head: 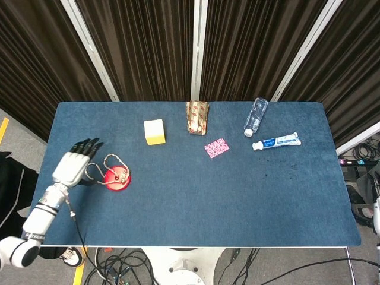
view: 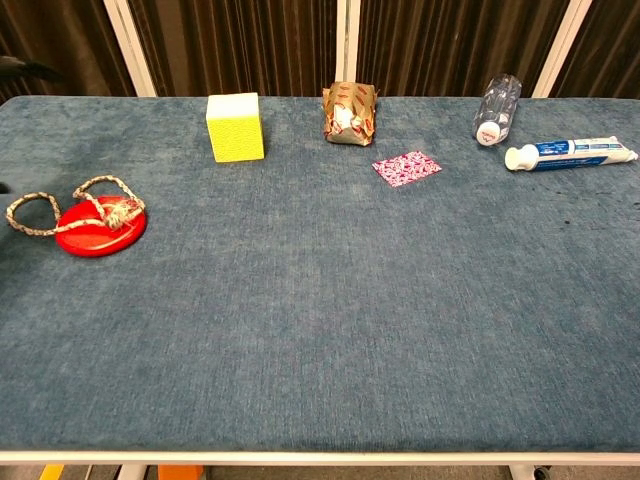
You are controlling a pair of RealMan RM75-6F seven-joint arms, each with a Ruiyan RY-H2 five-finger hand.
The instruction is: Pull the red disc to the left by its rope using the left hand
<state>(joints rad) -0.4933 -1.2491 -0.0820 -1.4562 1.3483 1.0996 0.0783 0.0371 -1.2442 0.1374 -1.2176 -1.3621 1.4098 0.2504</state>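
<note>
The red disc (head: 117, 179) lies flat near the table's left end, also seen in the chest view (view: 100, 228). Its braided rope (head: 105, 165) lies slack in loops on and just left of the disc (view: 40, 210). My left hand (head: 74, 164) hovers over the table just left of the rope, fingers spread and holding nothing. The rope's loops lie close to the hand's palm side; I cannot tell whether they touch. My right hand shows partly at the right edge of the head view.
A yellow block (head: 154, 131) stands behind the disc. Further right are a foil snack pack (head: 198, 117), a pink patterned card (head: 217, 147), a clear bottle (head: 255, 116) and a toothpaste tube (head: 276, 142). The table's left edge (head: 41, 172) lies under my forearm.
</note>
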